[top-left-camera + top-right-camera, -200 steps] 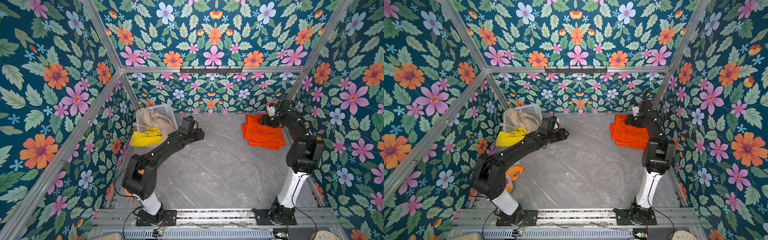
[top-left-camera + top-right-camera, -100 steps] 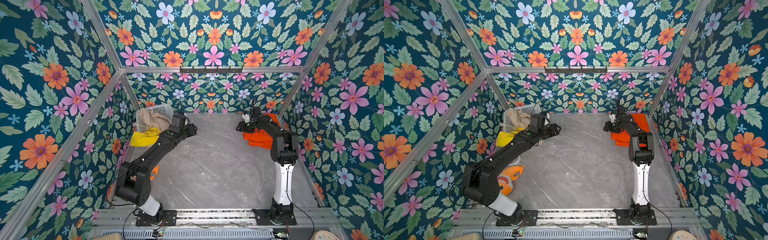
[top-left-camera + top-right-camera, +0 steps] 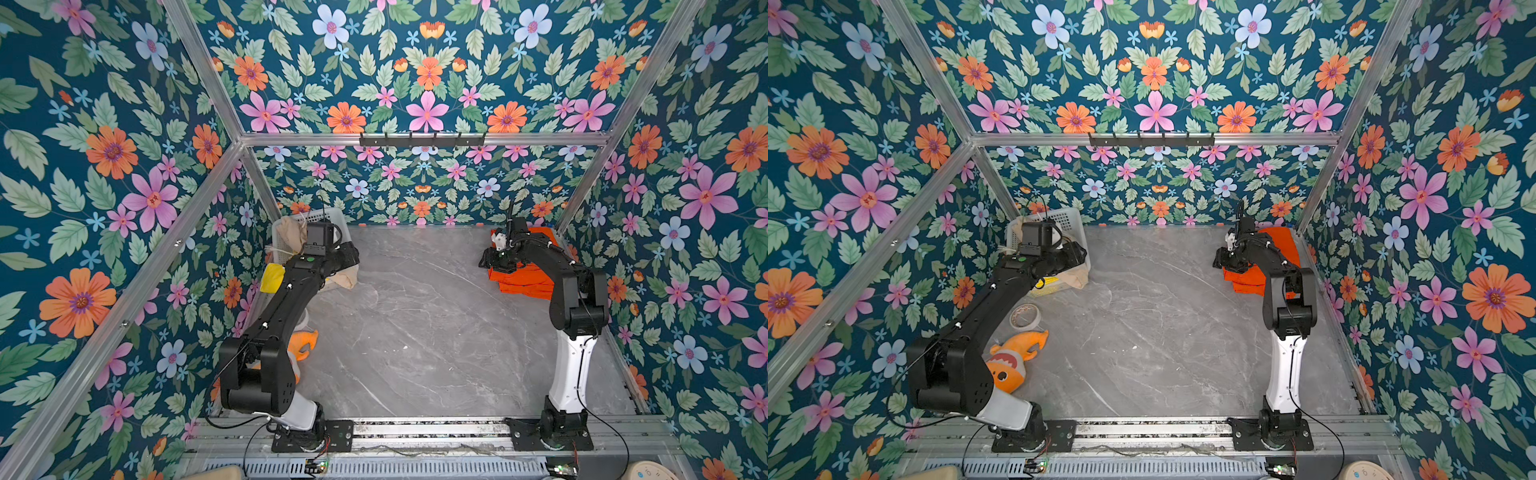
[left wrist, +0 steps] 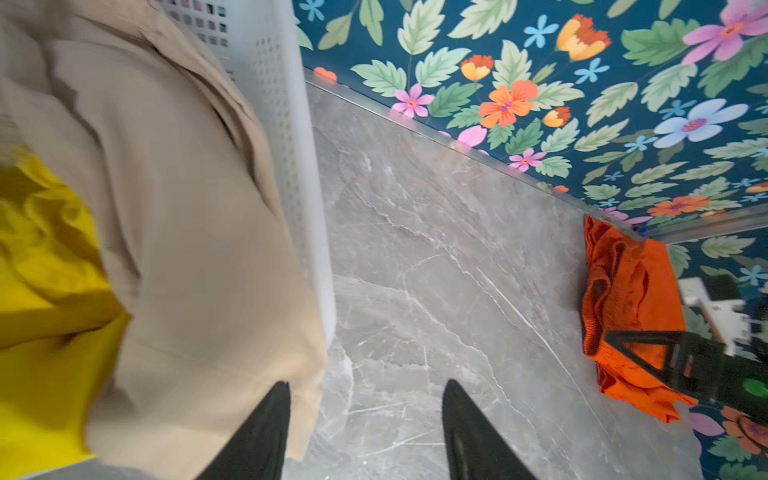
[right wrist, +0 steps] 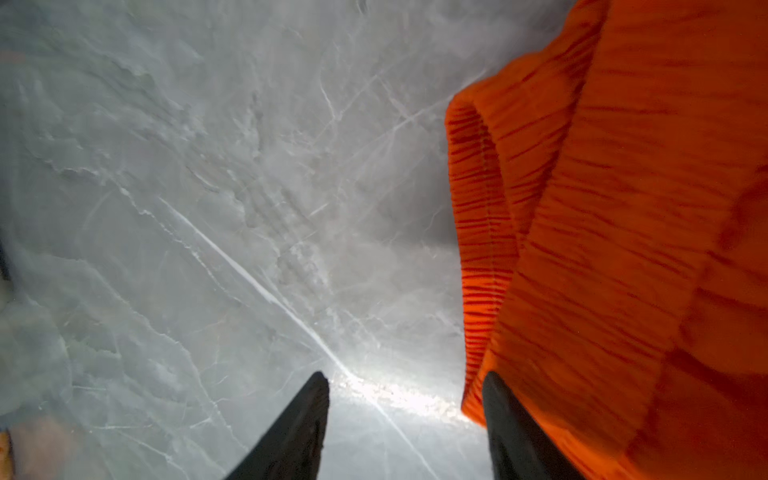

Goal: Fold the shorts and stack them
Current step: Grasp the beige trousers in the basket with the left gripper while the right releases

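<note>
Both left pincer (image 4: 366,383) and right pincer (image 5: 406,374) gape empty; orange shorts (image 3: 521,284) lie folded (waistband ribbed).

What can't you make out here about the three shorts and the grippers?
Yellow shorts: blurred and cut by the frame edge in the left wrist view; mostly behind the left arm in both top views.
Beige shorts: middle covered by the same arm in both top views.
Orange shorts: partly under the right arm in both top views; fold unclear.
Right gripper: open, but blur hides whether a finger touches the orange cloth.
</note>
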`<state>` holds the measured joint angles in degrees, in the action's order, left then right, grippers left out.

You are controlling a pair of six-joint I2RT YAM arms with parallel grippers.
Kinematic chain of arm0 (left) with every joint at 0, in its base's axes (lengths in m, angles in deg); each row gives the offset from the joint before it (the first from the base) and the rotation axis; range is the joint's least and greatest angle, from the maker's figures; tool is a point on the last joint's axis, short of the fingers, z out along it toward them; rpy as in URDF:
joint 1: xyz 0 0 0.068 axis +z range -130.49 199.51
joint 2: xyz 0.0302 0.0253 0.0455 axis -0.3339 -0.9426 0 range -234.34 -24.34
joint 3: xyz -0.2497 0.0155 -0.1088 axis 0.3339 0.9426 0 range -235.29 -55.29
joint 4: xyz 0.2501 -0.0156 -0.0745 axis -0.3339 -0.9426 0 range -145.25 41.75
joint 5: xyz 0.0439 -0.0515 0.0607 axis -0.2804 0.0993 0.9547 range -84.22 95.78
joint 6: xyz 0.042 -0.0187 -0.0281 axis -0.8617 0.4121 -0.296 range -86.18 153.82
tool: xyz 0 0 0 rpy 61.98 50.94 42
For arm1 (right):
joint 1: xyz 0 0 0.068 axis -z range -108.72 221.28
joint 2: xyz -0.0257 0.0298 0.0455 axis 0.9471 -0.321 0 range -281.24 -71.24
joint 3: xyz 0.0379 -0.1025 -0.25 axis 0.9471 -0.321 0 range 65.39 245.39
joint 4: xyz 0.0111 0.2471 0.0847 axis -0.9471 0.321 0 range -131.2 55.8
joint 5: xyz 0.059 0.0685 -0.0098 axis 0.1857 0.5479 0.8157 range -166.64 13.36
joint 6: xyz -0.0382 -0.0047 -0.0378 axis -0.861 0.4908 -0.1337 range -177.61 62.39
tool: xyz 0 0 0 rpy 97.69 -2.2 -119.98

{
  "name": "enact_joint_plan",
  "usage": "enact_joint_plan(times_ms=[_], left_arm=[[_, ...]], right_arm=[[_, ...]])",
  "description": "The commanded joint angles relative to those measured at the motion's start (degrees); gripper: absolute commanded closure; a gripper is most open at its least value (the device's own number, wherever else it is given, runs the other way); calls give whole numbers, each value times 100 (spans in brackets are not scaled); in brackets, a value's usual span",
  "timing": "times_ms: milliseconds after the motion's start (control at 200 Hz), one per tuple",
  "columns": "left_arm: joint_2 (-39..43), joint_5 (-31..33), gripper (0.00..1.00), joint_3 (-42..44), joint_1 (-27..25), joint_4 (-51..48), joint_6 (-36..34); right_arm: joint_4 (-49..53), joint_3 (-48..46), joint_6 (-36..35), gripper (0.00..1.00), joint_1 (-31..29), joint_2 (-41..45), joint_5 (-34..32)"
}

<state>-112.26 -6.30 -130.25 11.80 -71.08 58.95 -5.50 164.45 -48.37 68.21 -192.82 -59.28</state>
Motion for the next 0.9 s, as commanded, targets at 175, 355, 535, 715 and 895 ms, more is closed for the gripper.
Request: enact_joint_plan(times_ms=[175, 355, 535, 715, 895], left_arm=[[-1068, 280, 28, -1396, 934, -909, -584], [-2079, 407, 23, -2317, 1236, -1139, -496], [-2867, 487, 23, -2899, 1320, -1158, -420], [-3342, 344, 26, -3150, 1351, -812, -343], [-3897, 201, 44, -3694, 1396, -710, -250]], right_arm=[[32, -354, 349, 38, -445, 1327, 180], [-114, -930, 732, 37, -1047, 1926, 13], [-358, -1341, 1158, 37, -1516, 2273, 61], [-471, -1677, 1360, 37, -1855, 2423, 51], [-628, -2014, 1519, 37, -1934, 2586, 101]])
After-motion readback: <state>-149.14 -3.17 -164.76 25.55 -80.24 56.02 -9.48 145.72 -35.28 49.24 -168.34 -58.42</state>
